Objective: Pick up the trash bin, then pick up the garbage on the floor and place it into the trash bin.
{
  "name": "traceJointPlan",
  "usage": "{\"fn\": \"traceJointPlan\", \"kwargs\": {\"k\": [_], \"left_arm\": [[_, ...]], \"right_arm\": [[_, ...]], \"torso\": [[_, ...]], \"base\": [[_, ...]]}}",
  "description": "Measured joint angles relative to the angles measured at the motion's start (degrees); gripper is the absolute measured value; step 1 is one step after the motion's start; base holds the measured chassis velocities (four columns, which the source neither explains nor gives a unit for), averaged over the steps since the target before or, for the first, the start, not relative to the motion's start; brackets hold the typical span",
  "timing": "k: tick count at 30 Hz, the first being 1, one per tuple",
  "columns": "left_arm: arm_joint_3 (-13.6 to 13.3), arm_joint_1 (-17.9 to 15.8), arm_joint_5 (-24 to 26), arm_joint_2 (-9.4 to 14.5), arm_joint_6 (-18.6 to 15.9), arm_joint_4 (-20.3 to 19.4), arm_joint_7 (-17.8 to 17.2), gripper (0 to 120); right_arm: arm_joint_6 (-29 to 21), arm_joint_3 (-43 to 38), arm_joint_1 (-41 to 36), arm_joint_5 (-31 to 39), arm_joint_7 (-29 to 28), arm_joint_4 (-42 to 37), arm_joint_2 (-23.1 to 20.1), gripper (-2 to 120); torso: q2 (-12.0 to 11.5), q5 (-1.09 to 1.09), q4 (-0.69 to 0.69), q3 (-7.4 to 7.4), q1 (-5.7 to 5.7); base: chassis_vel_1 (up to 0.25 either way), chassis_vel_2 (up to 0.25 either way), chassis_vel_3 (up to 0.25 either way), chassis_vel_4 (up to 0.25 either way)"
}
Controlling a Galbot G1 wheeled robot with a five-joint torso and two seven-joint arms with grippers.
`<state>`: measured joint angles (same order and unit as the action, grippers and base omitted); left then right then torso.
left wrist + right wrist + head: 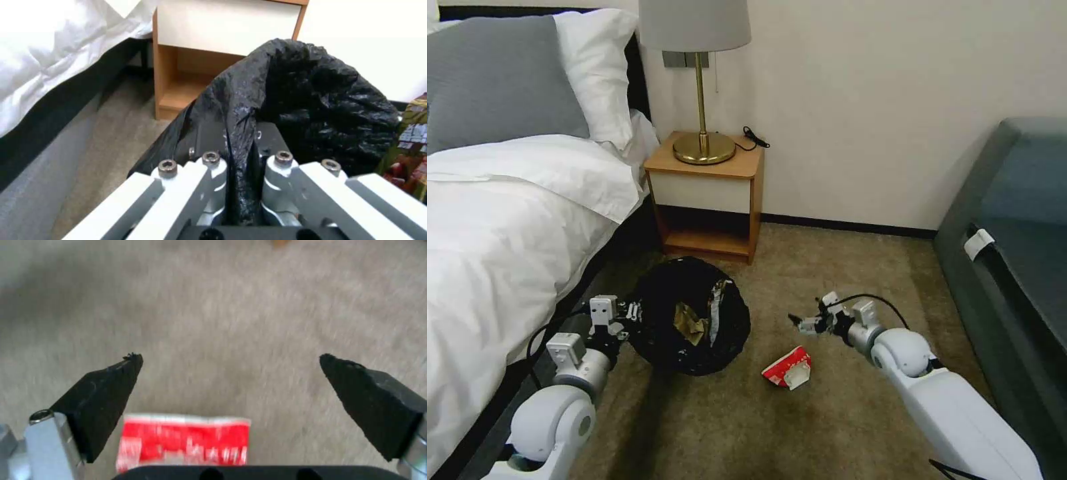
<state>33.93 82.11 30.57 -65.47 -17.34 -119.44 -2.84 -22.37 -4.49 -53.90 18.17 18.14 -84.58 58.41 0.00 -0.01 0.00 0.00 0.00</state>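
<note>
The trash bin (690,317), lined with a crinkly black bag (311,100), hangs tilted just above the carpet beside the bed. My left gripper (632,312) is shut on a fold of the bag at the bin's rim (240,173). Inside the bin lie a crumpled brown paper piece (690,325) and a silvery wrapper (717,310). A red-and-white crushed packet (787,367) lies on the carpet to the right of the bin. My right gripper (798,324) hovers open just beyond it. In the right wrist view the packet (182,443) sits below the spread black fingers (102,403).
A wooden nightstand (707,193) with a brass lamp (702,100) stands against the wall behind the bin. The white bed (507,220) runs along the left, and a grey sofa (1014,253) is at the right. Open carpet (827,267) lies between them.
</note>
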Motion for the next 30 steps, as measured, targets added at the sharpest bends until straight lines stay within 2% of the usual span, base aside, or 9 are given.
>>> {"fn": "traceJointPlan", "kwargs": {"k": [5, 9, 23, 30], "left_arm": [[0.45, -0.57, 0.77, 1.83, -0.27, 0.36, -0.32, 5], [0.39, -0.79, 1.1, 2.32, -0.42, 0.55, -0.47, 5], [-0.74, 0.59, 0.27, 1.94, -0.26, 0.58, -0.47, 5], [-0.97, 1.28, -0.43, 1.4, -0.12, -0.69, -0.37, 5]], "right_arm": [[0.0, 1.73, -0.78, -4.71, 2.19, 2.15, -0.24, 100], [1.51, 2.64, -1.16, -8.51, 4.09, 4.25, -0.17, 100], [4.24, 5.54, -1.49, -14.64, 6.79, 7.86, 2.41, 100], [6.31, 6.18, 0.43, -17.66, 6.75, 13.57, 6.25, 100]], "torso": [[0.0, 0.0, 0.0, 0.0, 0.0], [0.0, 0.0, 0.0, 0.0, 0.0], [0.0, 0.01, -0.01, 0.0, 0.0], [0.0, 0.01, 0.0, 0.0, 0.0]], "base": [[0.0, 0.0, 0.0, 0.0], [0.0, 0.0, 0.0, 0.0], [0.0, 0.0, 0.0, 0.0], [0.0, 0.0, 0.0, 0.0]]}}
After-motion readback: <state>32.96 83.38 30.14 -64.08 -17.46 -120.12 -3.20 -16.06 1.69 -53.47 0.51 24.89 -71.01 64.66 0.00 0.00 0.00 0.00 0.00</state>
